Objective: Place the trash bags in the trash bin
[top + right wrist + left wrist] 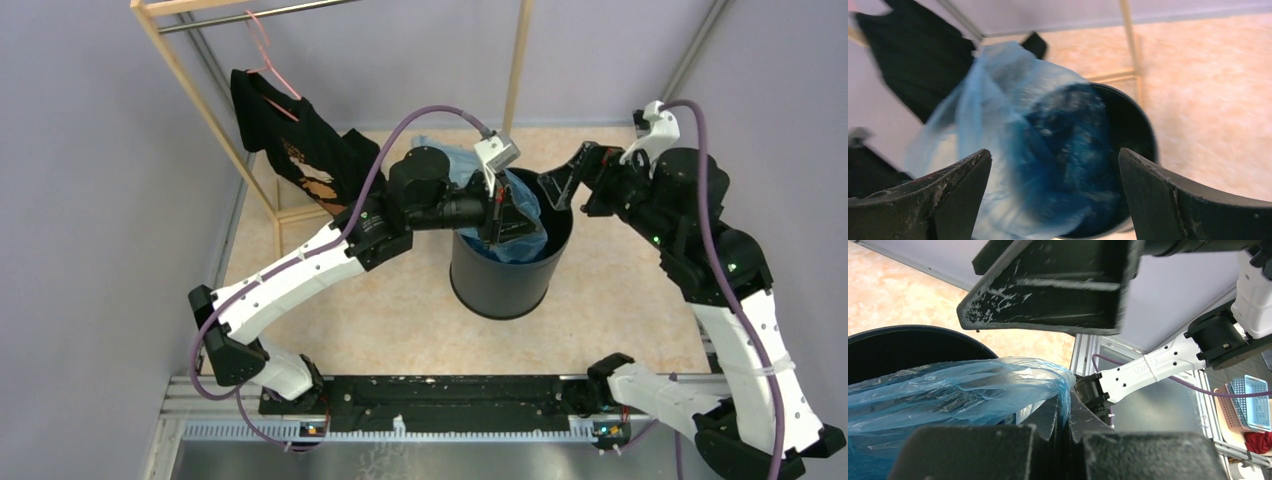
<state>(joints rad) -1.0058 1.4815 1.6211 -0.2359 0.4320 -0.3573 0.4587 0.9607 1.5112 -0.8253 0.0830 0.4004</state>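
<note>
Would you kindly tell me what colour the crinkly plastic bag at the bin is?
The crinkly plastic bag is translucent light blue; left wrist view shows best.

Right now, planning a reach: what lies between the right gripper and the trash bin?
Only air in the right wrist view: the right gripper faces the trash bin holding trash bags.

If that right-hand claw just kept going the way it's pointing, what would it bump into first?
Most likely the light-blue trash bag heaped in the mouth of the trash bin; the open jaws of the right gripper frame it. Depth is hard to judge.
</note>
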